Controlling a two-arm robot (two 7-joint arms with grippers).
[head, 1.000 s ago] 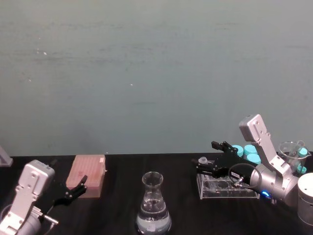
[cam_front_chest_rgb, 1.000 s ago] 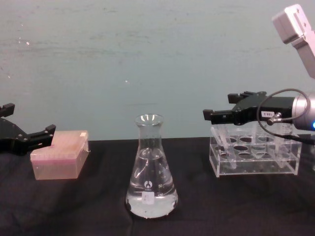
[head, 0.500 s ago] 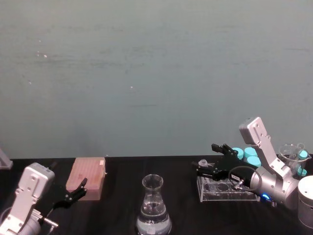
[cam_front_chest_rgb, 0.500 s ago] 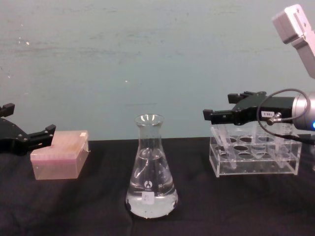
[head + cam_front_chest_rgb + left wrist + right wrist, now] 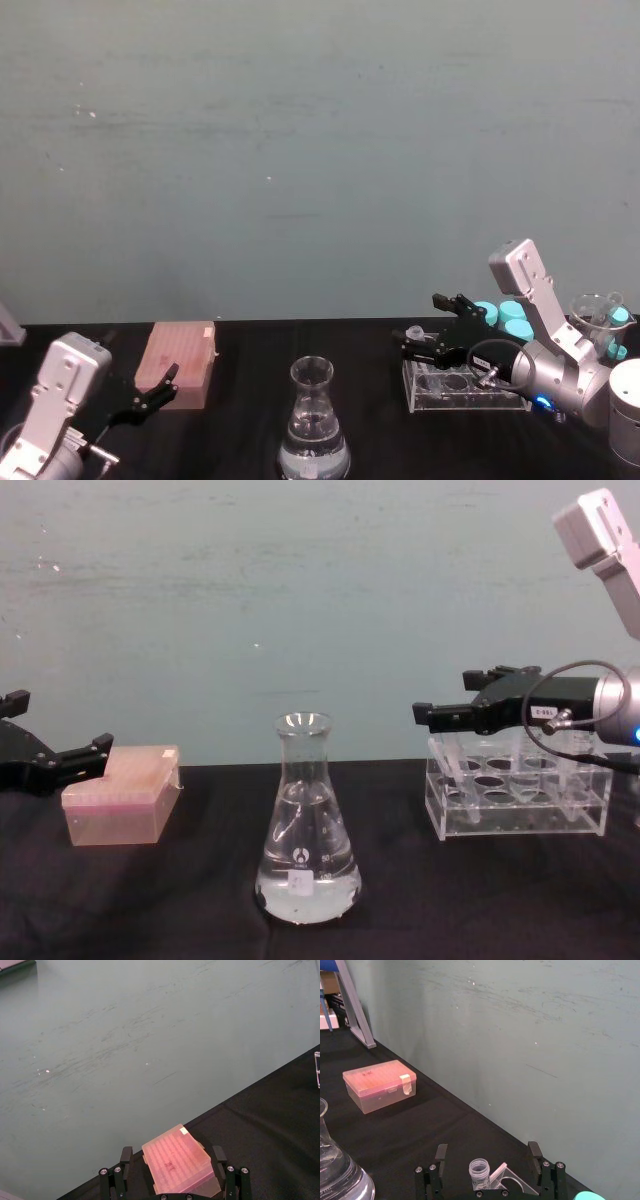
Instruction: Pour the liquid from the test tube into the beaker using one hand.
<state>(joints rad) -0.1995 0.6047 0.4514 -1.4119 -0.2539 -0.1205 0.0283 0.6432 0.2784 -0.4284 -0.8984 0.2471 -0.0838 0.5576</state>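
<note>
Nearest you, the beaker (image 5: 306,830) stands at centre on the black table (image 5: 180,900), holding clear liquid (image 5: 306,890). Farther right, your right gripper (image 5: 420,340) hovers above the clear rack (image 5: 515,800), jaws wide, the test tube (image 5: 479,1169) standing between them in the rack. Far left, your left gripper (image 5: 60,763) waits, jaws wide, beside the pink box (image 5: 122,795).

The head camera looked forward and down from high up, far off; the chest camera sat lower and closer, seeing the beaker (image 5: 306,825) side-on across the tabletop (image 5: 200,900); both shared it and the pink box (image 5: 178,360) — each wrist camera looked out over its own claw toward the wall.
</note>
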